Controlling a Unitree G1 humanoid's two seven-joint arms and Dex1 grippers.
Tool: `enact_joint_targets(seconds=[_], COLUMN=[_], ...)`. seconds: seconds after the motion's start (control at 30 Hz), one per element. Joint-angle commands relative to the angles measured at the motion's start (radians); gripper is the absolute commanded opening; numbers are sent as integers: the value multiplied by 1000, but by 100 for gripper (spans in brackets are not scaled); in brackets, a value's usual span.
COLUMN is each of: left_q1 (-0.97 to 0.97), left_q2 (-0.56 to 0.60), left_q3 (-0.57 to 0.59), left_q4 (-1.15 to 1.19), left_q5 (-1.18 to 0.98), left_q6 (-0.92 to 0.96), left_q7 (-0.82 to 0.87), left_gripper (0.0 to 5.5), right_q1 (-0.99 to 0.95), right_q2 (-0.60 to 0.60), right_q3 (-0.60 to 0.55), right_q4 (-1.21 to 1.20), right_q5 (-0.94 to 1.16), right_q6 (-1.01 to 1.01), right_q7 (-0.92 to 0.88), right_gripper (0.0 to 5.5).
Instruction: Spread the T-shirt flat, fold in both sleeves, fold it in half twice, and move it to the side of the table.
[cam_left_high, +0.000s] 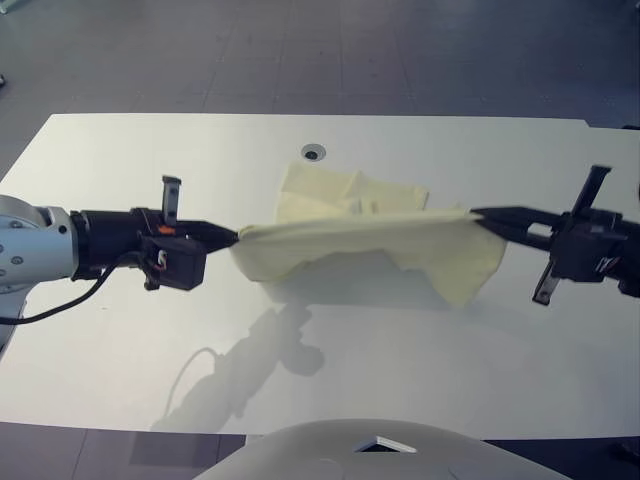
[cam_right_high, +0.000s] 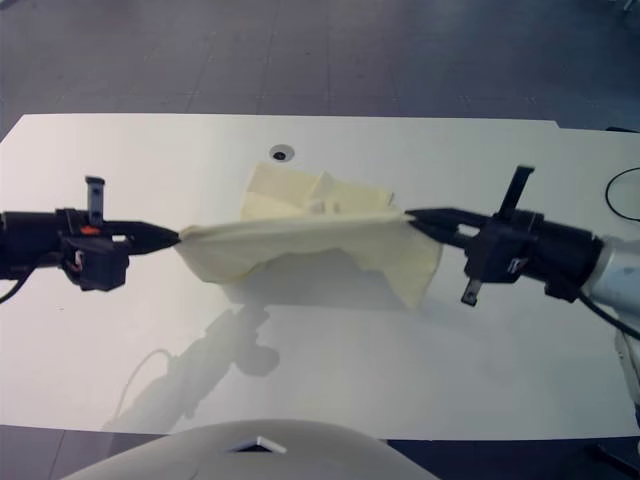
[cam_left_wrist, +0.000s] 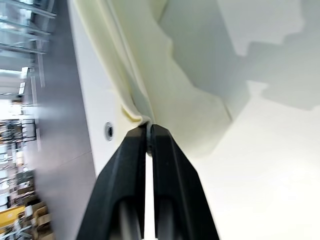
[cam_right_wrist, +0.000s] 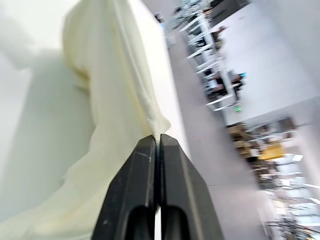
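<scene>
The pale yellow T-shirt (cam_left_high: 370, 240) hangs stretched above the white table (cam_left_high: 120, 150), held taut between both grippers, its far part still resting on the tabletop. My left gripper (cam_left_high: 236, 236) is shut on the shirt's left edge (cam_left_wrist: 135, 114). At the right, my right gripper (cam_left_high: 476, 214) is shut on the opposite edge (cam_right_wrist: 156, 120). The cloth sags below the taut line, with a loose flap (cam_left_high: 462, 270) drooping near the right gripper.
A small round grommet hole (cam_left_high: 314, 152) lies in the table behind the shirt. Bare tabletop spreads in front of the shirt and to both sides. The table's near edge (cam_left_high: 130, 428) runs well below the arms. Grey floor (cam_left_high: 300, 50) lies beyond.
</scene>
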Motion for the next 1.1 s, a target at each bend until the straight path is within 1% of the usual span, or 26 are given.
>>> enact_joint_targets(seconds=[0.03, 0.17, 0.33, 0.47, 0.6, 0.63, 0.7, 0.73, 0.77, 0.9, 0.97, 1.03, 1.1], left_q1=[136, 250, 352, 351, 342, 344, 358, 374, 394, 461, 486, 490, 443], left_q2=[11, 3, 28, 29, 3, -4, -6, -8, -6, -2, 0, -5, -13], left_q3=[-45, -119, -115, -116, -166, -170, -172, -164, -149, -40, 22, 76, 105], left_q4=[-67, -131, -153, -143, -142, -144, -146, -150, -159, -201, -213, -218, -206], left_q5=[11, 32, 34, 44, 63, 66, 60, 43, 12, -142, -208, -274, -351], left_q6=[-15, -26, -31, -42, -42, -39, -38, -31, -21, 24, 48, 72, 106], left_q7=[-59, -82, -117, -125, -109, -101, -97, -97, -103, -137, -163, -181, -175], left_gripper=[0, 0, 0, 0, 0, 35, 67, 91, 98, 168, 199, 229, 261], right_q1=[161, 234, 252, 272, 329, 342, 363, 377, 396, 485, 488, 454, 383], right_q2=[-15, -13, -17, -21, -38, -36, -31, -27, -25, -27, -26, -23, -13], right_q3=[69, 189, 285, 307, 284, 271, 236, 210, 177, 28, -25, -50, -22], right_q4=[-2, 25, 52, 56, 31, 19, -15, -36, -61, -150, -163, -152, -127], right_q5=[-125, -256, -328, -337, -302, -289, -249, -229, -200, -65, -18, 4, -14], right_q6=[-45, -111, -140, -138, -123, -115, -92, -87, -75, -29, -6, 14, 56], right_q7=[96, 130, 145, 146, 165, 165, 164, 165, 172, 245, 265, 260, 208], right_gripper=[0, 0, 0, 0, 0, 27, 55, 79, 86, 153, 183, 211, 242])
